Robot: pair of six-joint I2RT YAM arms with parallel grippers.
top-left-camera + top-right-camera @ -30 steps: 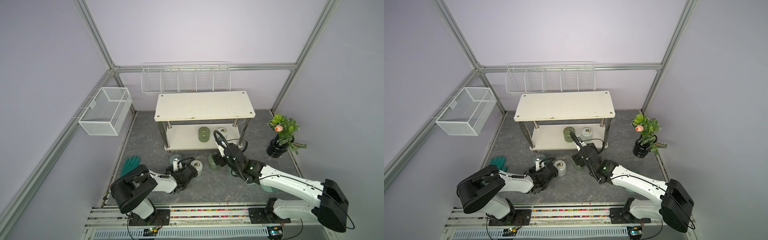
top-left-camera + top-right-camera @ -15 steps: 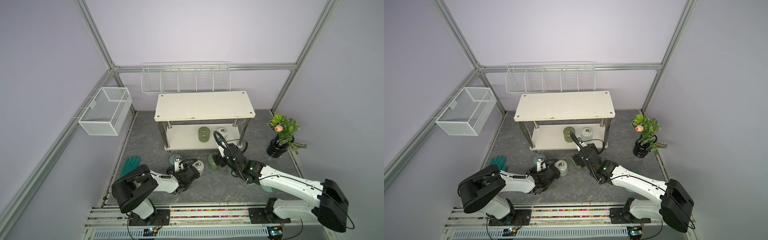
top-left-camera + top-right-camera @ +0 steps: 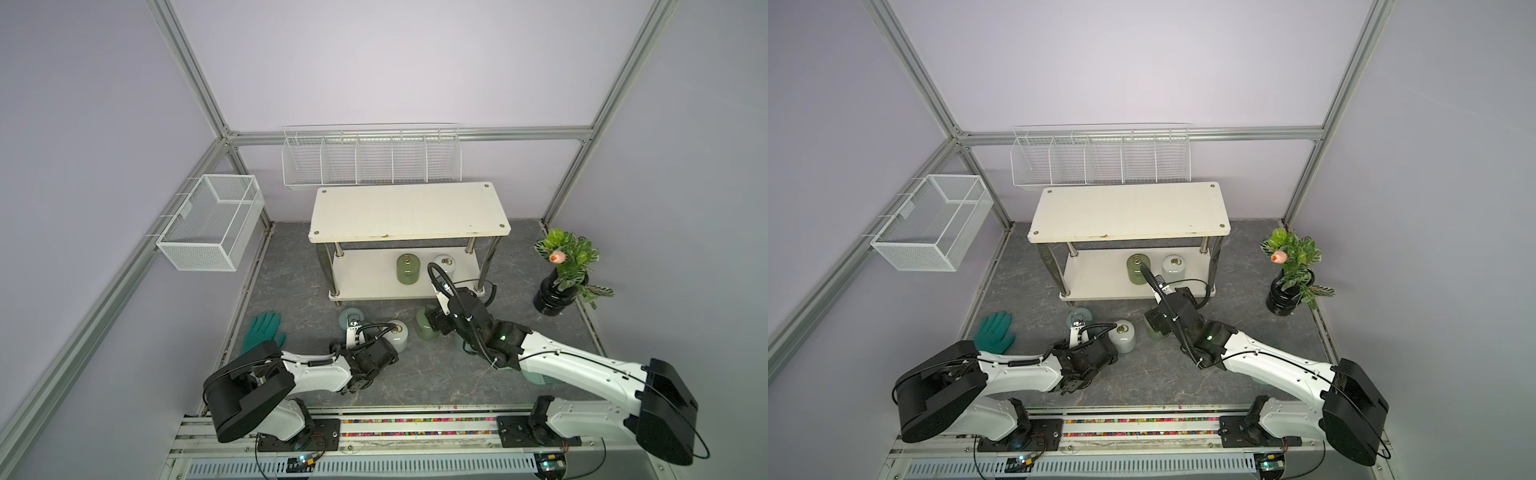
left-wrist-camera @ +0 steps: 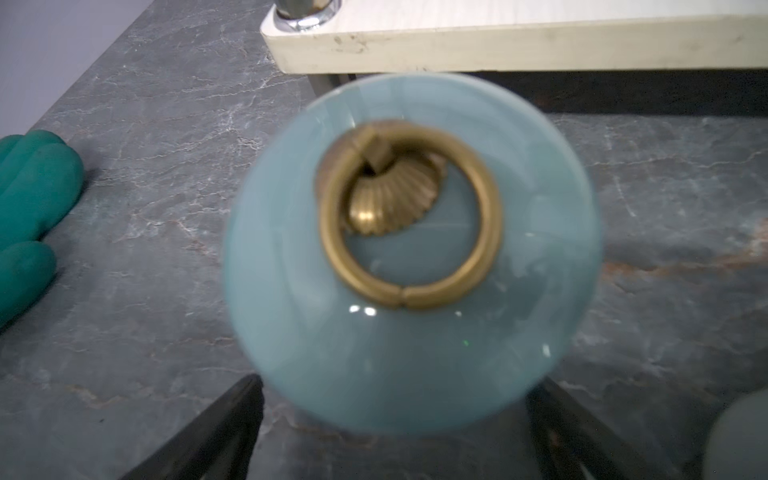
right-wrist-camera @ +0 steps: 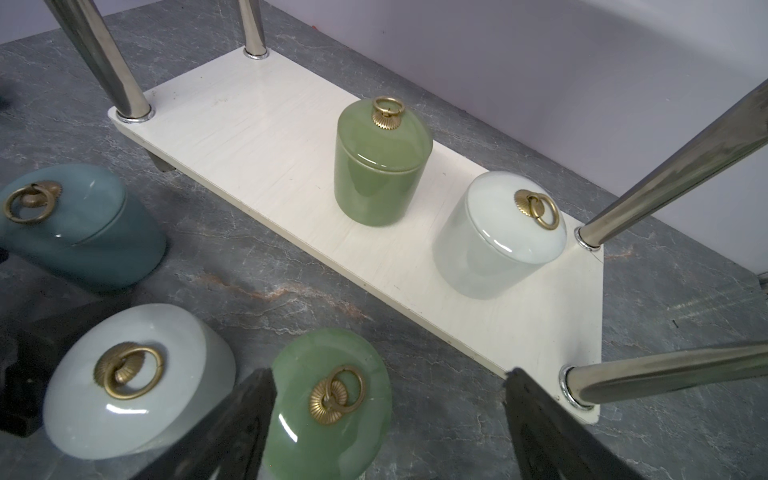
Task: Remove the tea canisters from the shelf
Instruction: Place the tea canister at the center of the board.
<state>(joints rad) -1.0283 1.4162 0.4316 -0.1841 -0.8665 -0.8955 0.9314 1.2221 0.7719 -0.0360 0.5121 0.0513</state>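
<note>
Blue canister (image 4: pixel 411 257) fronts low left gripper (image 4: pixel 392 419) (jaws wide).

Pale lilac walls (image 3: pixel 374 62) close the space at the back and on both sides, edged by silver aluminium profiles (image 3: pixel 415 134) that run along the back and up the corners. The floor (image 3: pixel 291 266) is dark grey with pale marble veining. A long white wire basket (image 3: pixel 372 164), split into five compartments, hangs on the back wall, and a white mesh basket (image 3: pixel 208 224) hangs from the slanting rail on the left wall. Near the right wall a black vase (image 3: pixel 550 297) stands on the floor and holds a leafy green plant (image 3: pixel 569 253) with one pinkish-orange flower. A teal glove (image 3: pixel 264 330) lies flat on the floor near the left wall. The light is soft and even, and shadows are faint.
</note>
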